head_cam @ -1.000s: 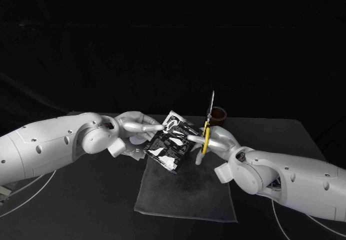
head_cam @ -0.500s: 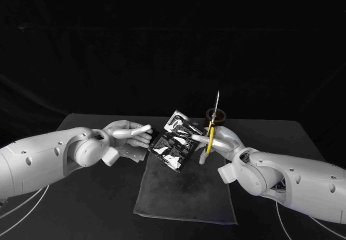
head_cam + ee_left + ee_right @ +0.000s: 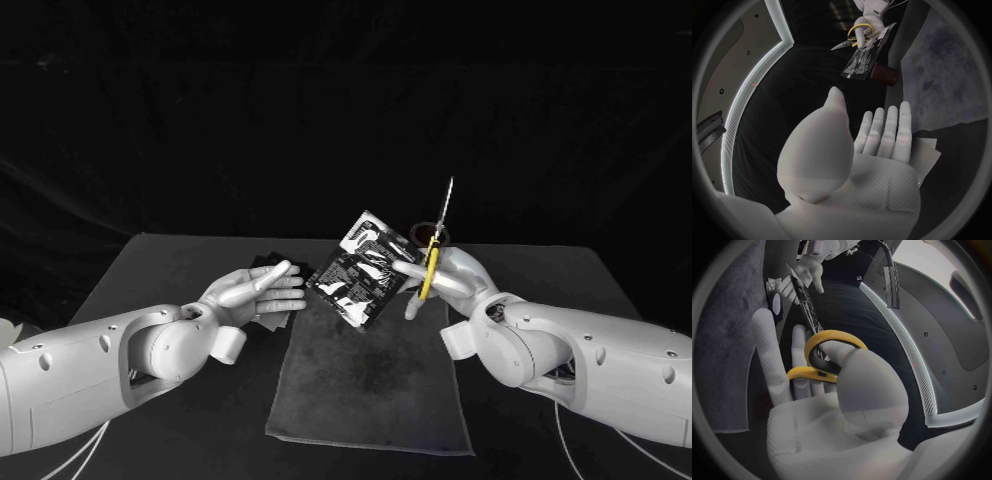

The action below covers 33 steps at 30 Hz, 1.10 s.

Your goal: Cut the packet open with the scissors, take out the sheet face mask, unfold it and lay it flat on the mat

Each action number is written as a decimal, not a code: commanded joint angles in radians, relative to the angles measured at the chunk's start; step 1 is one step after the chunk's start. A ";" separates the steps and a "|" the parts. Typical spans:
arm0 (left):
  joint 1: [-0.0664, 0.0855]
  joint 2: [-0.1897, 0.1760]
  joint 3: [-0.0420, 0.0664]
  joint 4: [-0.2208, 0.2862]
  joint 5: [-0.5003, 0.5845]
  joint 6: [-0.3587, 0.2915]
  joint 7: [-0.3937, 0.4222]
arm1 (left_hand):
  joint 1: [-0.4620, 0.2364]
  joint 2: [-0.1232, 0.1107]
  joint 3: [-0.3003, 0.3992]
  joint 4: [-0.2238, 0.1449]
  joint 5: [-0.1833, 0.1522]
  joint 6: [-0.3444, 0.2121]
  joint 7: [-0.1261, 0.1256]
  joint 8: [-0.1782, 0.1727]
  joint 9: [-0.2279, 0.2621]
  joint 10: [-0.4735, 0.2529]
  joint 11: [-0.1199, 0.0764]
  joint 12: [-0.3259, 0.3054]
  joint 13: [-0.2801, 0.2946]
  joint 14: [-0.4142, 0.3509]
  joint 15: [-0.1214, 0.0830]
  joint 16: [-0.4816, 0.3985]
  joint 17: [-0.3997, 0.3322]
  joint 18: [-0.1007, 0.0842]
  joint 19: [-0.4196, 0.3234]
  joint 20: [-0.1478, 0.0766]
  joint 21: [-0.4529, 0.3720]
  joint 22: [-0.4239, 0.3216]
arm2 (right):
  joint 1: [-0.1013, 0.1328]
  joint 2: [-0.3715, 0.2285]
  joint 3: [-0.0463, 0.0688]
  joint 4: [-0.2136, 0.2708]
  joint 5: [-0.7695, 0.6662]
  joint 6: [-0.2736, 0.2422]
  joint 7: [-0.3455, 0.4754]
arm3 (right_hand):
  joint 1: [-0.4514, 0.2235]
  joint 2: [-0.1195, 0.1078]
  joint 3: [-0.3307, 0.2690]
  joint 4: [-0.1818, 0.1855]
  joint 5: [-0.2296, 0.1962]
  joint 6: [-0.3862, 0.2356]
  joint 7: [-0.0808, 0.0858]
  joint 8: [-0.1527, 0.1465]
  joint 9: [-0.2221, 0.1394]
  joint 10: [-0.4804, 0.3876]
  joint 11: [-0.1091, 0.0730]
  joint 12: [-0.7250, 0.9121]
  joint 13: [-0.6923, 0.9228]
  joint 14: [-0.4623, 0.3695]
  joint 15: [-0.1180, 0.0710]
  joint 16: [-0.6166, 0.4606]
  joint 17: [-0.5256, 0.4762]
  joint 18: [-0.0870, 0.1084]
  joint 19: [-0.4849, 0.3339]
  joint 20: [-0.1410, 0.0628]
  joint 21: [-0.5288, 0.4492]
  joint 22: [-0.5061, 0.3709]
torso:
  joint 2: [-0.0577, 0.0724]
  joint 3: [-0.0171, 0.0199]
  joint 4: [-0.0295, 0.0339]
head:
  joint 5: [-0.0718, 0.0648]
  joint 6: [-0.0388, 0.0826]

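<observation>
Yellow scissors point up, held by the fingers of the right hand. The black packet hangs in the air touching that hand, above the grey mat. The left hand has wide fingers and holds nothing.

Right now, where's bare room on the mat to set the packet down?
The mat is bare from its middle to its near edge, full width. It is crowded at its far end: the open left robot hand, and the right robot hand holding scissors and packet above it.
</observation>
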 commanded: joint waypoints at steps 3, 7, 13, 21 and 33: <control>-0.010 0.004 0.001 0.037 0.135 -0.018 0.121 | 0.034 0.001 0.011 0.001 -0.002 -0.007 0.011 -0.002 -0.003 0.005 0.003 -0.013 0.000 0.019 -0.001 -0.017 -0.006 0.005 0.016 0.001 -0.018 -0.013 | 0.002 0.007 0.018 -0.006 0.029 -0.045 0.051 | -0.002 0.009 0.026 -0.016 0.002 0.000 -0.002 0.005 0.016 0.045 -0.028 -0.005 0.001 0.028 -0.023 0.003 0.002 0.141 0.015 -0.021 -0.006 -0.002 | 0.000 0.0002 -0.0018 | 0.001 0.012; -0.018 0.013 0.002 0.064 0.158 -0.021 0.141 | 0.046 0.003 0.011 0.001 -0.003 -0.010 0.017 -0.001 -0.004 0.004 0.001 -0.017 0.000 0.020 -0.006 -0.030 -0.011 0.006 0.016 0.000 -0.032 -0.020 | 0.004 0.020 0.031 -0.021 0.040 -0.060 0.059 | -0.002 0.008 0.028 -0.017 0.002 0.000 -0.002 0.006 0.017 0.045 -0.028 -0.006 0.000 0.027 -0.023 0.003 0.003 0.141 0.015 -0.021 -0.007 -0.002 | -0.002 -0.0012 -0.0015 | 0.002 0.021; -0.027 0.044 0.007 0.075 0.198 -0.045 0.172 | 0.061 0.009 0.007 0.000 -0.003 -0.015 0.027 0.000 -0.006 0.004 0.014 -0.023 0.000 0.020 -0.017 -0.052 -0.019 0.006 0.013 0.001 -0.056 -0.022 | 0.009 0.055 0.050 -0.055 0.055 -0.074 0.068 | -0.003 0.008 0.030 -0.019 0.002 0.000 -0.002 0.006 0.018 0.046 -0.028 -0.007 0.000 0.027 -0.023 0.003 0.003 0.141 0.015 -0.021 -0.007 -0.002 | -0.001 -0.0002 0.0004 | 0.005 0.042; -0.030 0.108 0.021 0.067 0.262 -0.132 0.231 | 0.072 0.005 0.002 0.001 -0.003 -0.033 0.054 -0.002 -0.010 -0.012 0.040 -0.033 0.000 0.025 -0.026 -0.078 -0.028 0.004 0.003 0.004 -0.089 -0.022 | 0.009 0.108 0.073 -0.108 0.072 -0.086 0.081 | -0.004 0.007 0.035 -0.021 0.002 -0.002 -0.001 0.007 0.020 0.046 -0.028 -0.009 0.000 0.026 -0.022 0.002 0.005 0.141 0.014 -0.021 -0.008 -0.003 | 0.002 -0.0003 -0.0014 | 0.012 0.068; -0.030 0.199 0.040 0.034 0.292 -0.159 0.251 | 0.078 0.009 0.003 0.001 -0.003 -0.039 0.064 0.009 -0.010 -0.024 0.034 -0.035 0.002 0.008 -0.046 -0.120 -0.040 0.007 -0.022 -0.034 -0.126 -0.022 | 0.009 0.148 0.081 -0.130 0.082 -0.079 0.080 | -0.005 0.007 0.037 -0.022 0.002 -0.002 -0.001 0.007 0.020 0.046 -0.028 -0.009 0.000 0.025 -0.022 0.002 0.005 0.141 0.014 -0.021 -0.008 -0.003 | 0.001 -0.0009 -0.0029 | 0.022 0.074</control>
